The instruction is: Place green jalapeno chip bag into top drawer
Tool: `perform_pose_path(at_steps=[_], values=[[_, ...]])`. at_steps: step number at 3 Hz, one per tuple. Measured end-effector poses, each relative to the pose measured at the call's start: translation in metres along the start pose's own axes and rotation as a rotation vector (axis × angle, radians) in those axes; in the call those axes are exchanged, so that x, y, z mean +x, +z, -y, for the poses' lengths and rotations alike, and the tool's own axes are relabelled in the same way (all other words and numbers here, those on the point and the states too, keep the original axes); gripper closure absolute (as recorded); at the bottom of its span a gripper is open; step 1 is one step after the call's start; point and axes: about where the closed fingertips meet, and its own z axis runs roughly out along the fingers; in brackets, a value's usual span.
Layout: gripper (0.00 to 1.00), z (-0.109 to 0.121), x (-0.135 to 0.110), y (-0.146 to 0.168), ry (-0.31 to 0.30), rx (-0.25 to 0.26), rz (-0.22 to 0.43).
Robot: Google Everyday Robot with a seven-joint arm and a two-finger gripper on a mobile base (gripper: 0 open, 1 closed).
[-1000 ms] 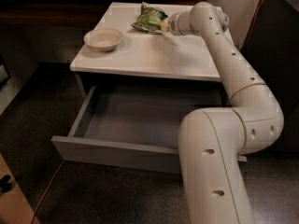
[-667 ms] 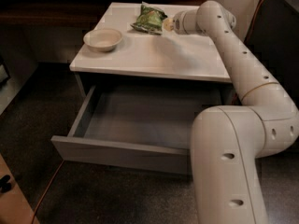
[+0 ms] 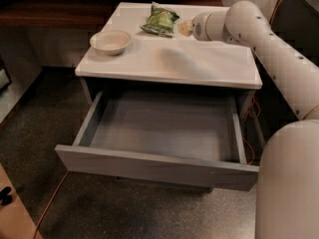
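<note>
Green jalapeno chip bag (image 3: pixel 159 20) lies at the rear edge of the white cabinet top (image 3: pixel 199 59). The gripper (image 3: pixel 185 28) is just beside the bag's right end; it holds nothing. Beige bowl (image 3: pixel 110 41) near the top's left edge. Top drawer (image 3: pixel 149 166) pulled out below the top, over dark floor (image 3: pixel 124 213).

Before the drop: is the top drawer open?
Open: top drawer pulled out, interior visible. End effector beside the chip bag on the cabinet top.
</note>
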Motion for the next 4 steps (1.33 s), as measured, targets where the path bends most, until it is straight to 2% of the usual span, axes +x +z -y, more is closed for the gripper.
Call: perform_pose_path(at_steps=[1,2,3,4], values=[[0.56,-0.018,0.012,-0.005,-0.021,-0.061,-0.019],[0.33,-0.024,0.013,-0.002,-0.049,-0.089,-0.018],[0.02,-0.026,0.014,0.002,-0.052,-0.099,-0.023],[0.00,-0.026,0.018,0.013,-0.044,-0.125,-0.059]])
